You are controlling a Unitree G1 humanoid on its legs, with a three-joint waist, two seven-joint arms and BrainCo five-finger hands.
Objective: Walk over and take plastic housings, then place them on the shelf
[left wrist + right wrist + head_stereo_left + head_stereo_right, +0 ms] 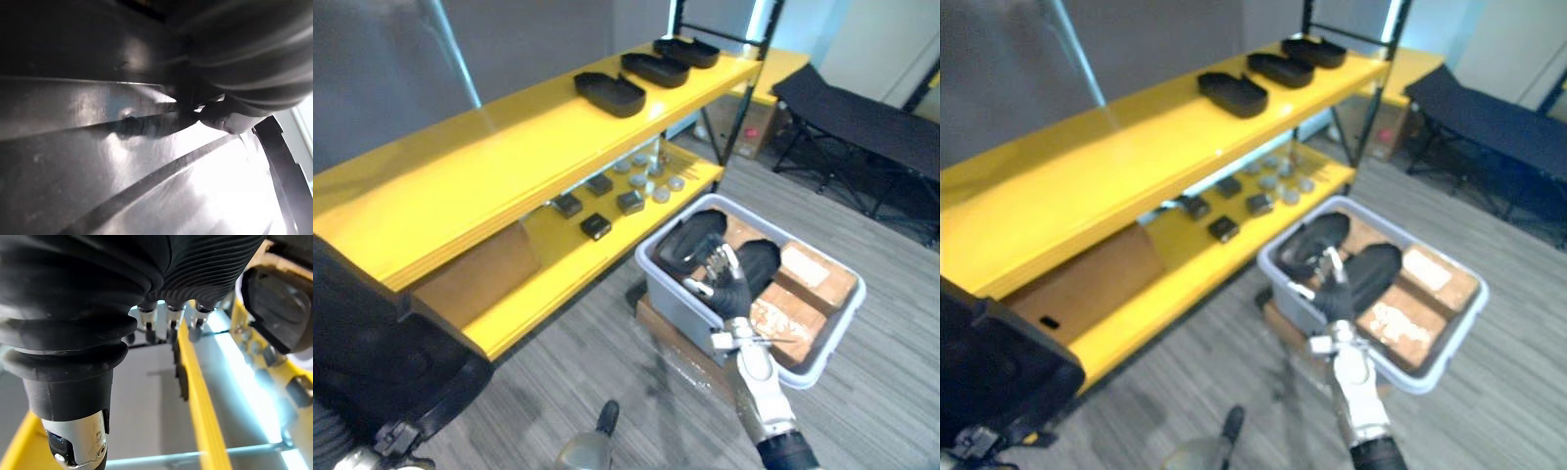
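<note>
Three black plastic housings [610, 93] lie in a row on the top board of the yellow shelf [460, 166]. Two more housings [690, 240] lie in a pale grey bin [677, 294] on the floor, beside brown cardboard pieces. My right hand [728, 286] hovers over the bin's near rim, open, its fingers [170, 330] straight and pointing at those housings. A large black housing [382, 343] fills the lower left, close to me. My left hand [393, 438] is under it, fingers hidden.
The shelf's lower board carries several small dark and grey parts [628, 199]. The bin rests on a flat cardboard box [664, 333]. A black folding cot [862, 117] stands at the right rear, with a carton [756, 122] behind the shelf post.
</note>
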